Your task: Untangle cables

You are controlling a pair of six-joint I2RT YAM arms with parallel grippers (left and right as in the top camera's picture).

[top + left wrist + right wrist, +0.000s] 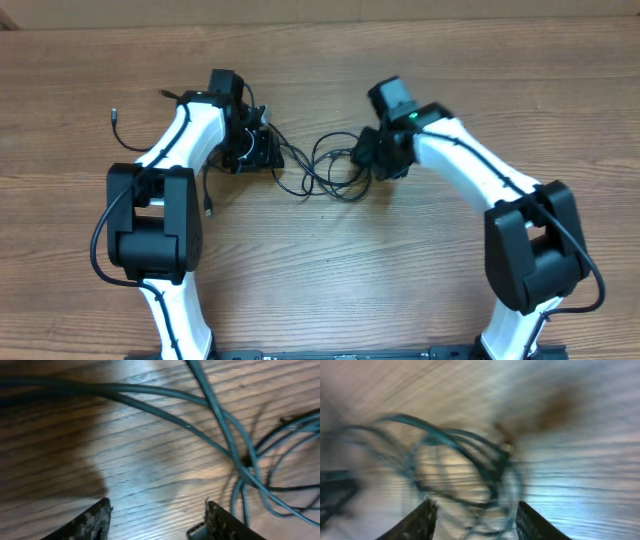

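Note:
The cables (325,170) are thin black cords lying in loose loops on the wooden table between my two arms. My left gripper (262,152) sits at their left end; in the left wrist view its jaws (157,510) are open over bare wood, with the cables (235,440) crossing ahead and to the right. My right gripper (362,155) is at the loops' right end; in the blurred right wrist view its jaws (475,510) are open, with cable loops (465,460) between and just ahead of the fingers.
A separate thin black cord end (116,118) lies at the far left of the table (320,270). A small plug (208,208) lies beside the left arm's elbow. Thicker black wires run along both arms.

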